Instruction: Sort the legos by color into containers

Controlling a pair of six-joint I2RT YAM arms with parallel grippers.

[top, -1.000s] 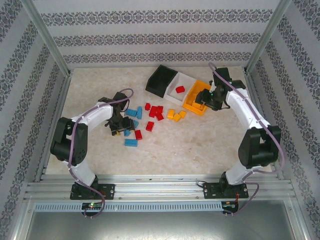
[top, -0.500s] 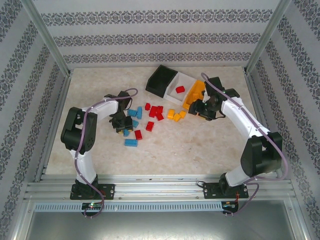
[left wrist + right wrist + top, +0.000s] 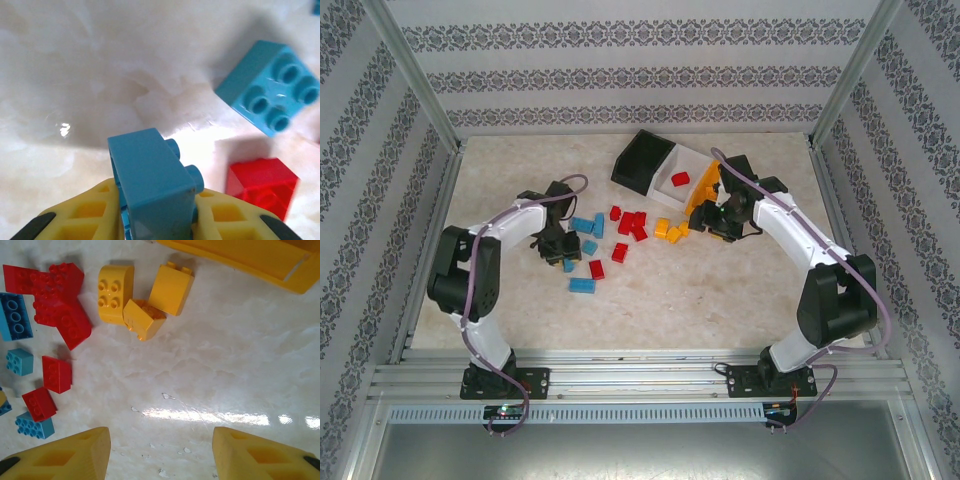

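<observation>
Top view high overhead; wrist views close, downward (legos (image 3: pixel 630 222) shared).

Lab enclosure (aluminium frame (image 3: pixel 411 70), wallpapered walls (image 3: pixel 640 75)).

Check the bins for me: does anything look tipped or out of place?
The orange bin looks in place. From above it shows as a narrow slanted strip rather than an open box, but that's because the right arm covers part of it; it sits upright beside the white bin. The black bin opens upward as expected.
</observation>
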